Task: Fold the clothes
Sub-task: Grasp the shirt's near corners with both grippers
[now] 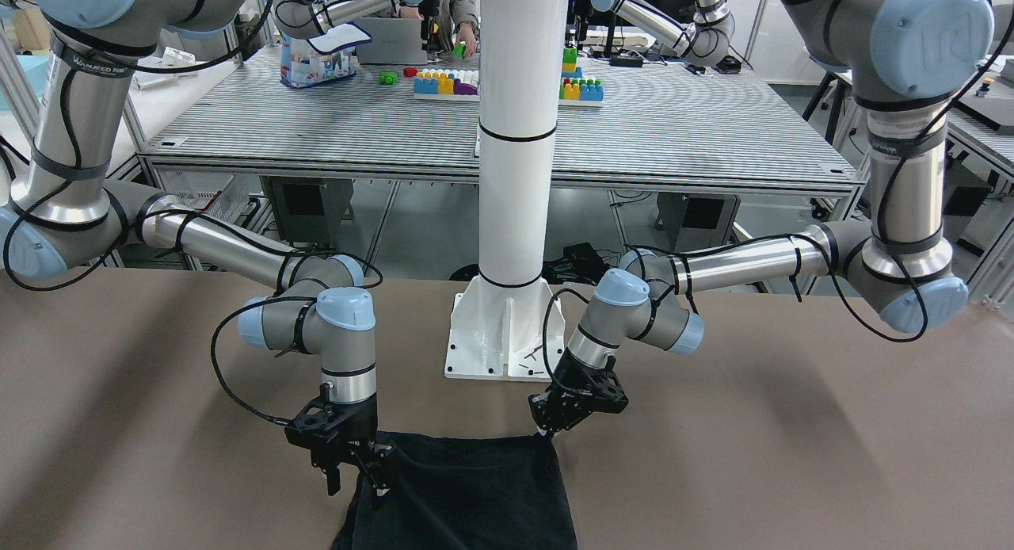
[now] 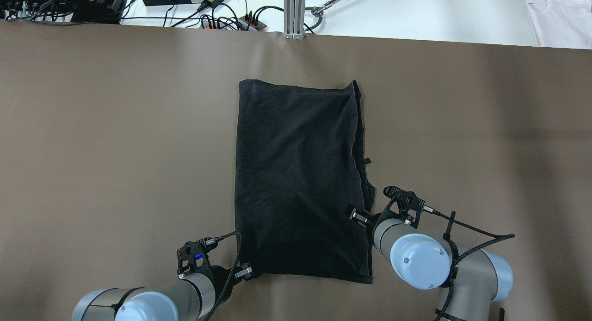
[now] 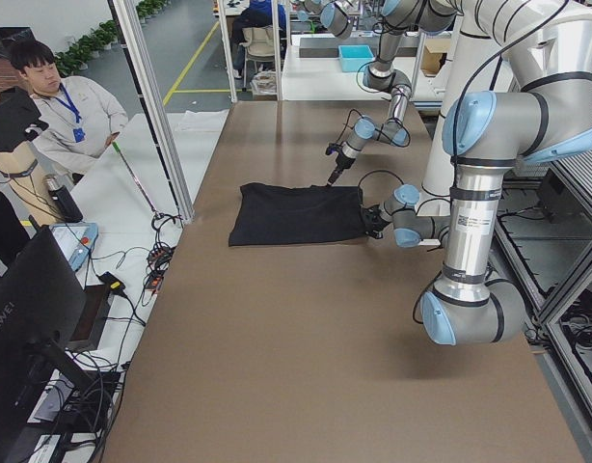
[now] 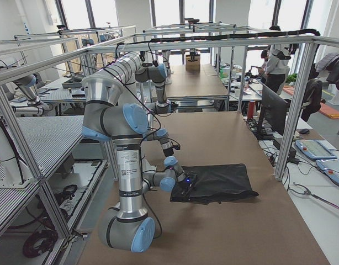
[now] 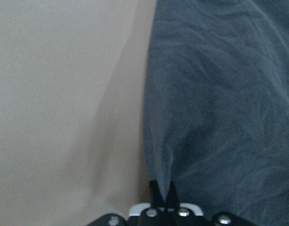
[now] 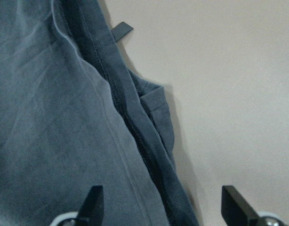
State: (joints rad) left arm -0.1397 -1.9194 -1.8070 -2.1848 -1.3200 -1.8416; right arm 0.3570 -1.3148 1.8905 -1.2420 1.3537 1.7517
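The clothes (image 2: 296, 173) are one black piece lying flat on the brown table (image 2: 115, 126), long side running away from me, with extra layers showing along its right edge. My left gripper (image 2: 247, 271) sits at the near left corner. In the left wrist view this gripper (image 5: 162, 190) is shut, pinching the fabric edge, which tents up to the fingers. My right gripper (image 2: 370, 209) hangs over the right edge, near end. In the right wrist view it (image 6: 163, 207) stands open, fingertips (image 6: 94, 200) wide apart astride the hem (image 6: 149, 155).
A white pillar on a base plate (image 1: 503, 336) stands at the table's near edge between my arms. Cables and power bricks (image 2: 208, 6) lie beyond the far edge, and a white garment (image 2: 562, 15) at the far right. A person (image 3: 65, 111) stands by the table's left end.
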